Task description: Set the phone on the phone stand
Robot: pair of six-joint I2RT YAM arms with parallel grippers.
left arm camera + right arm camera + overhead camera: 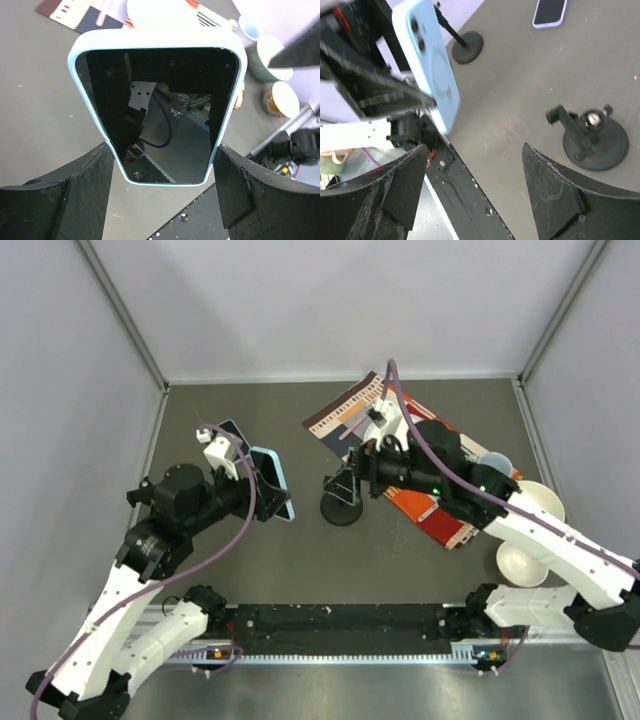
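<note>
We held the phone (160,100) aloft, left gripper (165,167) clamped on it, at nine o'clock from the phone stand (342,502). The right gripper (475,150) gaped empty. Placement remained.

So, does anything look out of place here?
The magazine lies askew, partly under the right arm. A spare phone lies flat beyond the left gripper, which holds the blue phone. Nothing looks spilled or broken.

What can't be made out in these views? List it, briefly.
- Top view: the second phone, mostly covered by the left arm.
- Top view: the mat, whose pattern lies largely under the right arm.
- Left wrist view: the phone stand, hidden behind the held phone.
</note>
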